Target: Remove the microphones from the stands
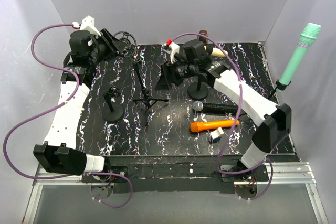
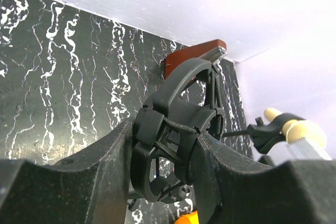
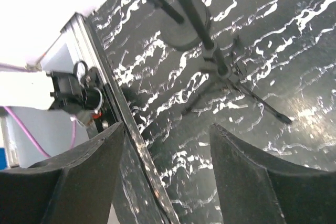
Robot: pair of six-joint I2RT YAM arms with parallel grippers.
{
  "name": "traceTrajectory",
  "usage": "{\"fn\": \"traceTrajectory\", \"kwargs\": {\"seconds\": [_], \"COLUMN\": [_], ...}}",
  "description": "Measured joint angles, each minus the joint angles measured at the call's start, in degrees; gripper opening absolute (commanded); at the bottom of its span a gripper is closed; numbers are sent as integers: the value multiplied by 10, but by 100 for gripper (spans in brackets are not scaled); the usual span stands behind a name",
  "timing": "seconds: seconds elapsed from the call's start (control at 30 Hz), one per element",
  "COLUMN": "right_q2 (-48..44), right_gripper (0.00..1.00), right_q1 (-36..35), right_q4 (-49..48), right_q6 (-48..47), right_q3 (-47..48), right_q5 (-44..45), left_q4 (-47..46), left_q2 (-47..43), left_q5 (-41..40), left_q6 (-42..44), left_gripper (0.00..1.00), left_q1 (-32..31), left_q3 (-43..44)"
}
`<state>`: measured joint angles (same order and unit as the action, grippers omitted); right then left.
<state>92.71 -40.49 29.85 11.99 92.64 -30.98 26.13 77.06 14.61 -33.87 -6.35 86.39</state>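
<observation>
1. the desk (image 1: 173, 140) is boxed in by white walls (image 1: 173, 3) on the far side and on both flanks. only the near edge, where the arm bases sit, is open.
2. the left fingers (image 2: 105, 171) are at the far left corner, hard by the wall. they are clenched on a black ring-shaped shock mount (image 2: 178, 124) and press it from both sides.
3. the right fingers (image 3: 79, 182) hang over the far middle of the desk. they are released, spread apart, with only desk surface showing between them.
4. the cream microphone (image 1: 218, 52) lies at the far right, just behind the right wrist. the left wrist view shows it seated in a black clip (image 2: 265, 129), which the top view hides behind the arm.
5. a round stand base (image 1: 198, 94) shows under the right arm, and the arm covers the top of its pole.
6. the right wrist view shows the tripod stand (image 3: 226, 69) and the desk's metal rim close up. the top view sets that tripod mid-desk, beside a second round-base stand (image 1: 112, 109).
7. lying loose near the right arm are a black microphone (image 1: 218, 107), an orange microphone (image 1: 212, 125) and a small blue-and-white item (image 1: 215, 136).
8. a green microphone (image 1: 299, 56) stands tilted by the right wall, and a brown block (image 2: 191, 53) sits at the far edge.
</observation>
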Motion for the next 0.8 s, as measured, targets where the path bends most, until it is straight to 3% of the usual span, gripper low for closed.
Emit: {"fn": "traceTrajectory", "kwargs": {"seconds": [0.33, 0.8], "right_q2": [137, 217], "right_gripper": [62, 42], "right_q1": [-1, 7], "right_q4": [-61, -121], "right_q6": [144, 178], "right_q3": [45, 78], "right_q5": [17, -36], "left_q4": [38, 47], "left_q2": [8, 24], "left_q5": [-64, -56], "left_q6": [-73, -66], "left_gripper": [0, 0], "left_q1": [2, 2], "left_q3": [20, 36]}}
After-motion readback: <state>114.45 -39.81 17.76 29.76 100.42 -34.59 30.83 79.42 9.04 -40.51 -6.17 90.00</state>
